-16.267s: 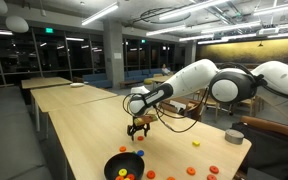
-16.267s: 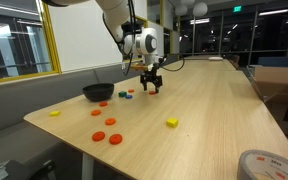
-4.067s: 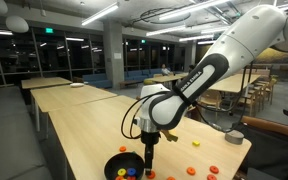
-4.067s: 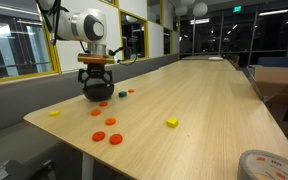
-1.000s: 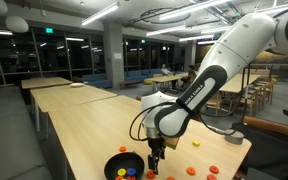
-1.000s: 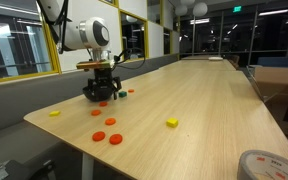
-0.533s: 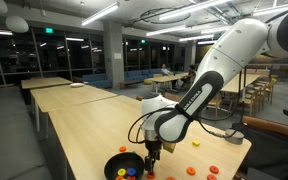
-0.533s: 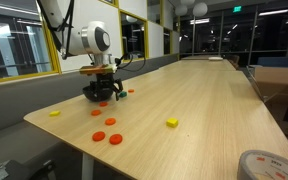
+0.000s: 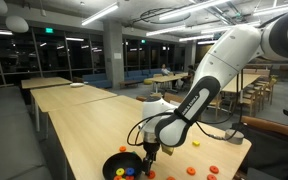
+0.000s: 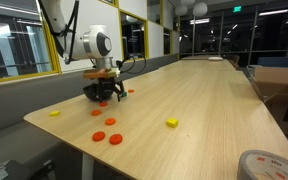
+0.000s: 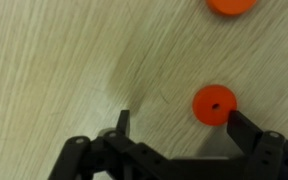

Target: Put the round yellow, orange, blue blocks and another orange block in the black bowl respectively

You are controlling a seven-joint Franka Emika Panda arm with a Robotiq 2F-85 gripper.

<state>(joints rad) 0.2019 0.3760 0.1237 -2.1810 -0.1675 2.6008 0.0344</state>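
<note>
hovering low over the wooden table (image 10: 204, 100), the gripper (image 11: 179, 122) has its jaws apart. an orange disc (image 11: 214, 103) lies flat on the wood between them, closer to one finger. a second orange disc (image 11: 231, 5) sits further off, cut by the frame edge. in an exterior view the black bowl (image 9: 112, 160) stands just beside the gripper, holding small coloured discs (image 9: 124, 173); a blue one is among them.

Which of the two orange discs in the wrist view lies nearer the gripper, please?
The whole disc with a small centre hole, close by the open gripper; the other disc lies farther off, cut by the picture's top edge.
</note>
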